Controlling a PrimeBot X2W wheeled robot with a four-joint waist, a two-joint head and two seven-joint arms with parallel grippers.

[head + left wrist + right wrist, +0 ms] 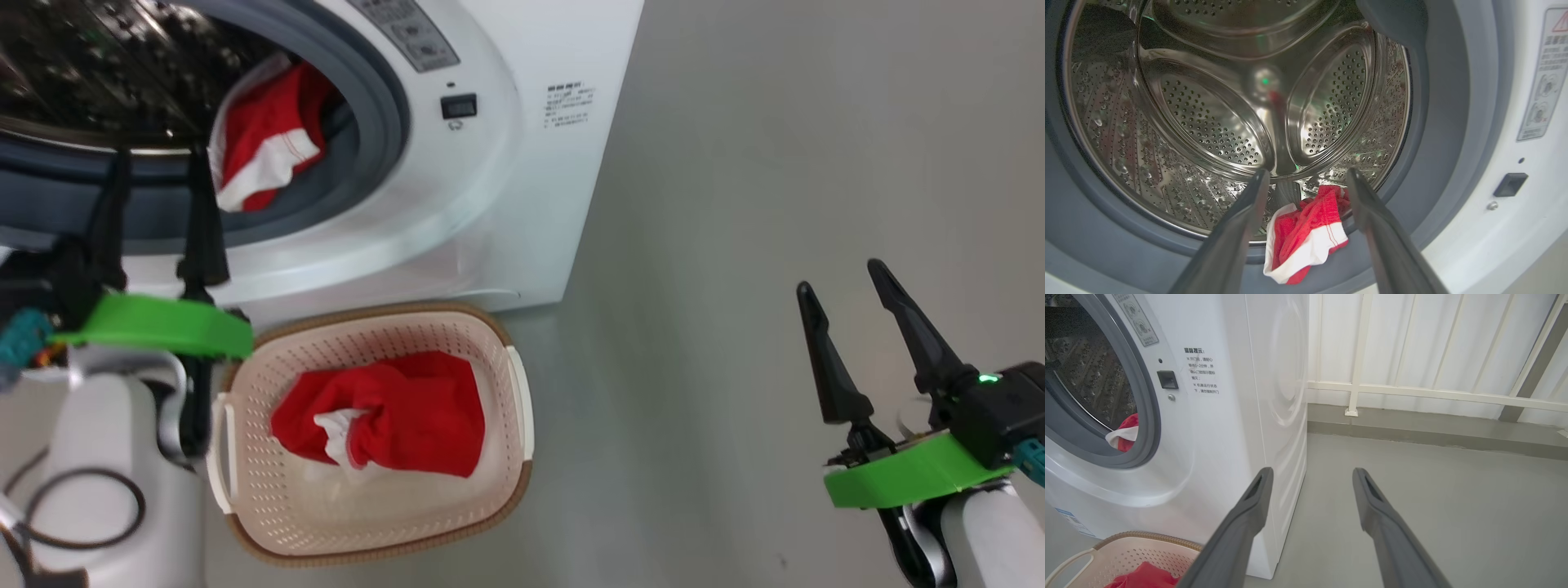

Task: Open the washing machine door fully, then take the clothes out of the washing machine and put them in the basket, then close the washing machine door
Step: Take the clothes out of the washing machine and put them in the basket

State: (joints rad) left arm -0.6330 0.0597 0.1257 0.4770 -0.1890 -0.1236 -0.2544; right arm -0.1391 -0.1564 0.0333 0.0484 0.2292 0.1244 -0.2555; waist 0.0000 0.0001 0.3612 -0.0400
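ok, left pincer [159, 153] spread wide, holding nothing, fingers pointing into the open mouth of the washing machine [522, 163]. left wrist view: that pincer [1307, 173] frames a red garment [1306, 237] with a white band. the garment is draped over the lower lip of the grey gasket [1437, 122], partly in the steel drum [1208, 122], partly hanging out. the cloth sits between the two fingers in that view; can't tell if either touches it. in head view the same garment [265, 143] is at the right side of the opening, just beside the left pincer's right finger. the right wrist view catches a bit of it [1126, 433] at the gasket edge.

right pincer [839, 275] also fully open, empty, out over bare grey floor [735, 245], well apart from machine and basket. right wrist view: its fingers [1243, 522] point past the machine's front corner toward the floor and a white railing [1412, 392].

basket [522, 482] is on the floor right in front of the machine, just beside the left arm. a second red garment [392, 412] lies crumpled inside it, some white showing. the right wrist view shows the basket's corner [1126, 551] with red cloth in it. dark latch slot [458, 106] is on the white front, right of the opening.
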